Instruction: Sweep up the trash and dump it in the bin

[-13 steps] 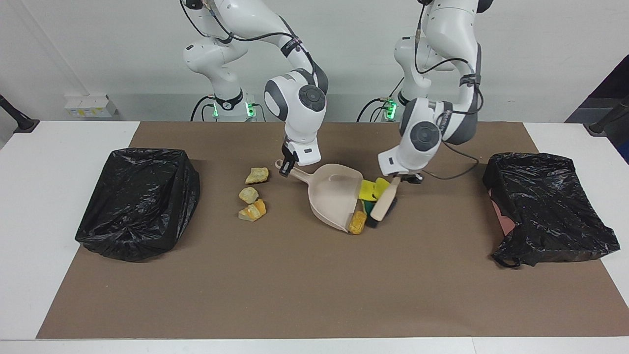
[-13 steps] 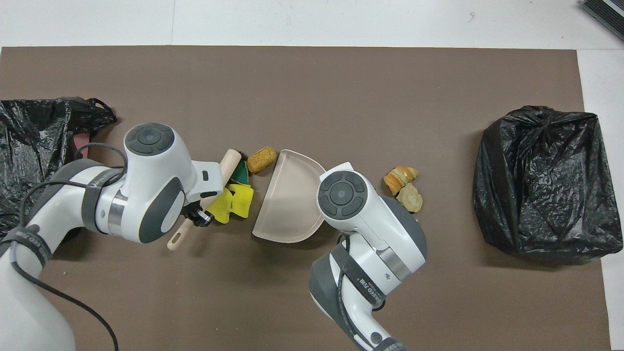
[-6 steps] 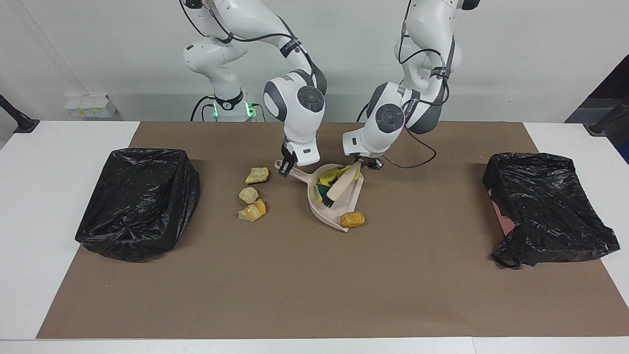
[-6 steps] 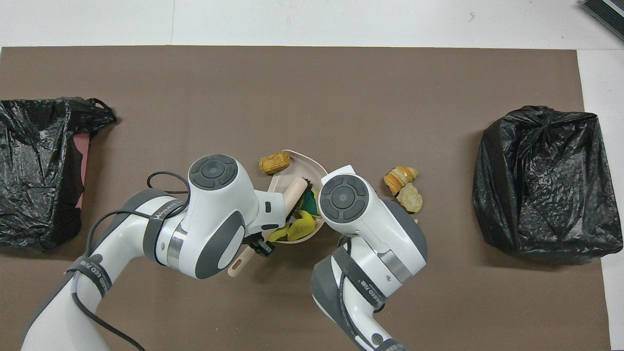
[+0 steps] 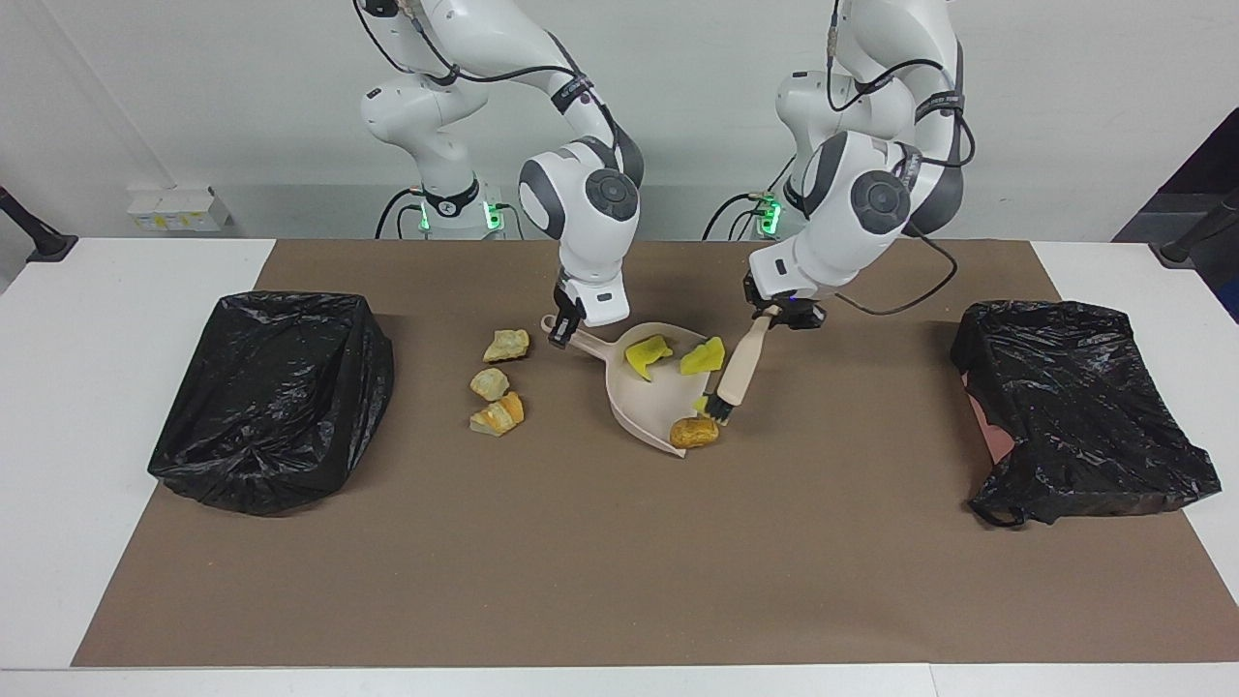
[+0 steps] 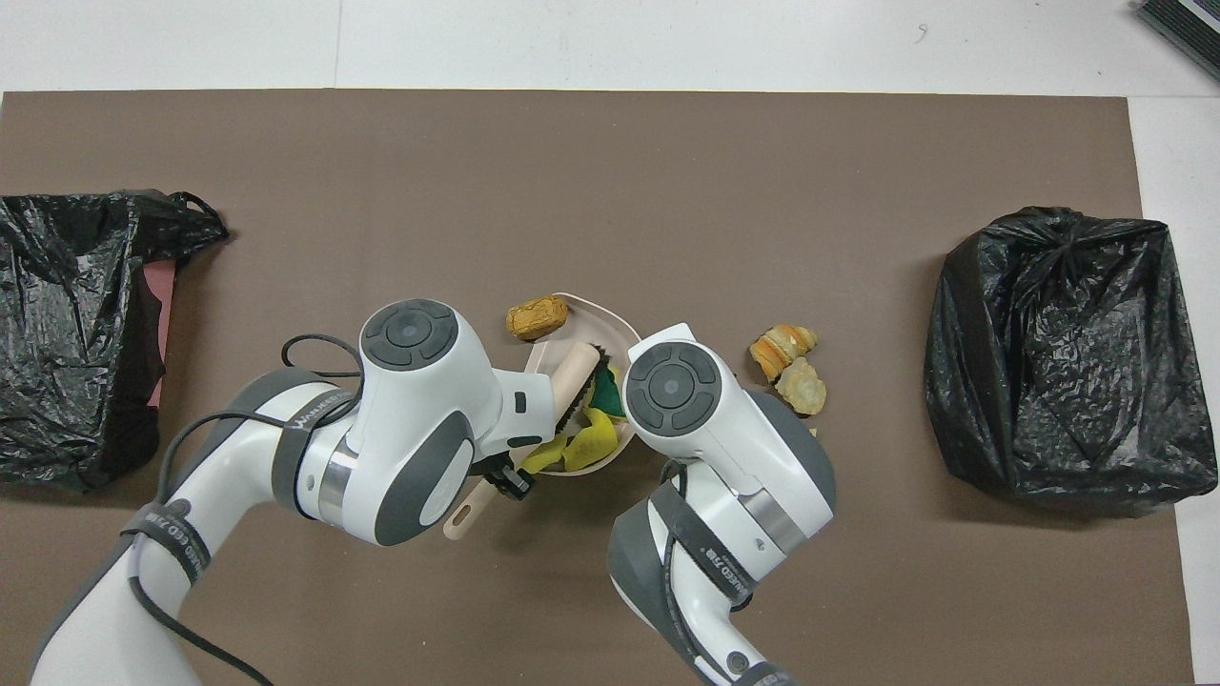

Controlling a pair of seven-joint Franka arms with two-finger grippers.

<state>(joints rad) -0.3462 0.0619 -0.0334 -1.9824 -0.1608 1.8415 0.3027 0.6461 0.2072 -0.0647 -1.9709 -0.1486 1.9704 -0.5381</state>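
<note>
My right gripper (image 5: pixel 564 329) is shut on the handle of the beige dustpan (image 5: pixel 647 409), which rests on the brown mat. Two bright yellow sponge bits (image 5: pixel 647 353) (image 5: pixel 704 358) lie inside the pan. An orange-brown lump (image 5: pixel 694 433) sits at the pan's open lip. My left gripper (image 5: pixel 772 312) is shut on the wooden brush (image 5: pixel 740 368), whose bristles point down beside the lump. Three pale crumbly chunks (image 5: pixel 506 344) (image 5: pixel 490 383) (image 5: pixel 498 414) lie beside the pan toward the right arm's end. In the overhead view the arms' wrists cover part of the pan.
A bin lined with a black bag (image 5: pixel 271 397) stands at the right arm's end of the mat. Another black-bagged bin (image 5: pixel 1074 407) stands at the left arm's end. Bare mat stretches farther from the robots than the pan.
The brush swept the yellow sponge bits into the dustpan, then drew back out toward the left arm's end. Its bristles now stand by the orange-brown lump. The right arm stayed still.
</note>
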